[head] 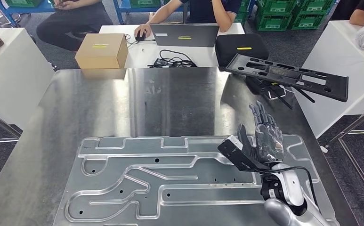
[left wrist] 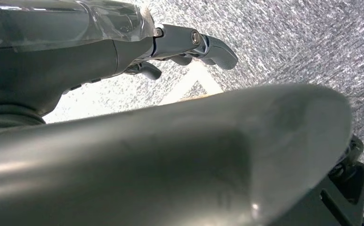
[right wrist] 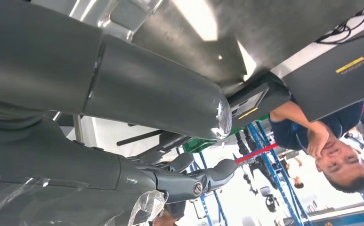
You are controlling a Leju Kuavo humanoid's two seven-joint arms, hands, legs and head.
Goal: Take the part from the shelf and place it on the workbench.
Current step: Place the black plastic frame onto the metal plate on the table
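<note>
A large flat grey metal part (head: 170, 186) with routed channels and small holes lies on the steel workbench (head: 170, 99), along its near edge. My right hand (head: 264, 136) hovers over the part's right end, fingers stretched forward and apart, holding nothing. The right wrist view shows the same hand (right wrist: 189, 181) with its thumb and fingers (right wrist: 217, 172) extended and empty, the bench surface beyond. In the left wrist view my left hand (left wrist: 184, 44) hangs over grey carpet, its fingers loosely extended with nothing in them.
A long black slotted panel (head: 288, 75) juts over the bench's far right corner. Behind the bench a white table carries a cardboard box (head: 102, 50), a laptop (head: 184, 34), cables (head: 173, 60) and a black bag (head: 241, 47). People sit beyond it. White tables flank both sides.
</note>
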